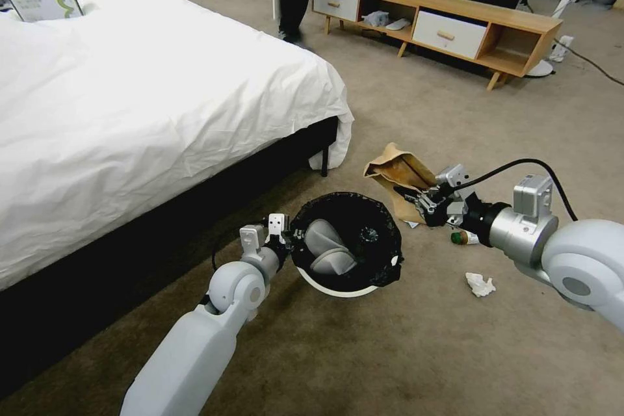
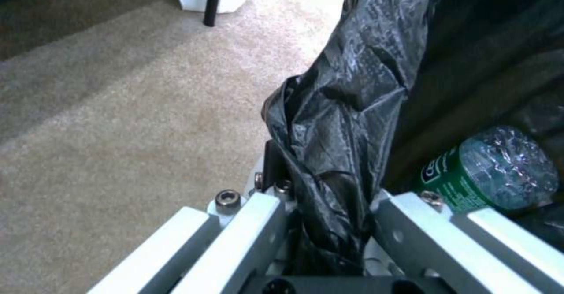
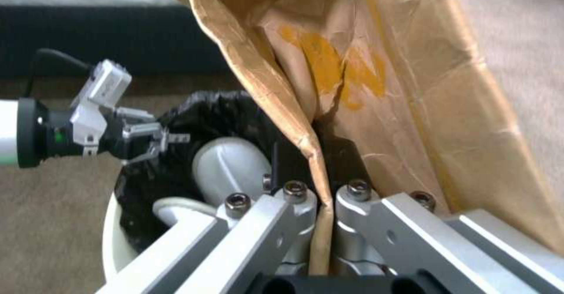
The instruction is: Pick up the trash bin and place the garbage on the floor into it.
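beige carpet floor point(image 1: 422, 351); white-sheeted bed point(image 1: 130, 97) left; low wooden tv cabinet point(image 1: 435, 19) behind.

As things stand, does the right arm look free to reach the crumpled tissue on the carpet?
Probably not yet: the right end effector is shut on the brown paper bag; the tissue lies unobstructed beside that arm.

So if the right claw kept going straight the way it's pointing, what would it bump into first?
Probably the bed. The right claw is shut on the brown paper bag and points past the bin's back toward the bed, while the left claw grips the black liner. Depth is unclear, so it might clip the bin's rim first.
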You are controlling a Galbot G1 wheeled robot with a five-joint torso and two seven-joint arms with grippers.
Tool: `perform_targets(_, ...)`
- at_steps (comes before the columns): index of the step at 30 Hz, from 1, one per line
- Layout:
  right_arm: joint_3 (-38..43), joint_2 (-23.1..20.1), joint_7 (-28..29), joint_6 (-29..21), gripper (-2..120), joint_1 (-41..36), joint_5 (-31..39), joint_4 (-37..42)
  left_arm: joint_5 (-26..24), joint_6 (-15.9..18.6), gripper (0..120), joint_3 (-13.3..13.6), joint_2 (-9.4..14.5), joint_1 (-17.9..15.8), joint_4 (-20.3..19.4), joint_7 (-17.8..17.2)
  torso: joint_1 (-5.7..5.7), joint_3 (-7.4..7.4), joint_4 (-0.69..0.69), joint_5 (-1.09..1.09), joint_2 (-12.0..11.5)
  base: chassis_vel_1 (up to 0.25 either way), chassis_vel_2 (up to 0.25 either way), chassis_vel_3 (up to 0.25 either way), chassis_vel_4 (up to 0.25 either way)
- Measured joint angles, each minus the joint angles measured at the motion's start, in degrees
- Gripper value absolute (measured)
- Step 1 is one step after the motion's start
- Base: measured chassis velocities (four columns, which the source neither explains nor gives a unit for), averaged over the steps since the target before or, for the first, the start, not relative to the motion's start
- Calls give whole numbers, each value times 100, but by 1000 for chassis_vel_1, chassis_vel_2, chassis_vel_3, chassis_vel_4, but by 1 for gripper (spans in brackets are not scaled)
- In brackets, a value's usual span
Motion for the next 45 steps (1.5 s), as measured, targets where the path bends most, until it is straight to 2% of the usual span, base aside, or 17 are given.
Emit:
perform_targets(3, 17, 0, 21, -94, 0, 7, 46, 26, 0, -2, 2, 5, -8, -4, 7, -5, 0, 0, 1, 0, 0, 0, 0, 0, 0)
perform_targets(6, 130, 37, 157, -668, 0, 56, 383, 200, 0, -13, 2, 73, -68, -36, 54, -43, 0, 0, 1, 0, 0, 0, 0, 0, 0)
perform_targets(11, 237, 36, 425, -1016, 0, 58, 751, 348, -6, -17, 2, 140, -114, -78, 91, -82, 0, 0, 0, 0, 0, 0, 0, 0, 0)
perform_targets(19, 236, 30, 459, -1023, 0, 23, 693, 358, -49, -8, 2, 191, -139, -92, 95, -157, 0, 0, 1, 0, 0, 0, 0, 0, 0)
perform_targets(24, 174, 48, 430, -998, 0, 13, 651, 388, -89, 17, 2, 360, -311, -214, 263, -266, 0, 0, 1, 0, 0, 0, 0, 0, 0)
perform_targets(30, 174, 16, 373, -986, 0, -6, 626, 411, -86, 19, 2, 434, -509, -304, 416, -295, 0, 0, 0, 0, 0, 0, 0, 0, 0)
perform_targets(45, 91, 44, 225, -971, 0, -9, 457, 370, -69, -17, 2, 629, -712, -557, 762, -323, 0, 0, 1, 0, 0, 0, 0, 0, 0)
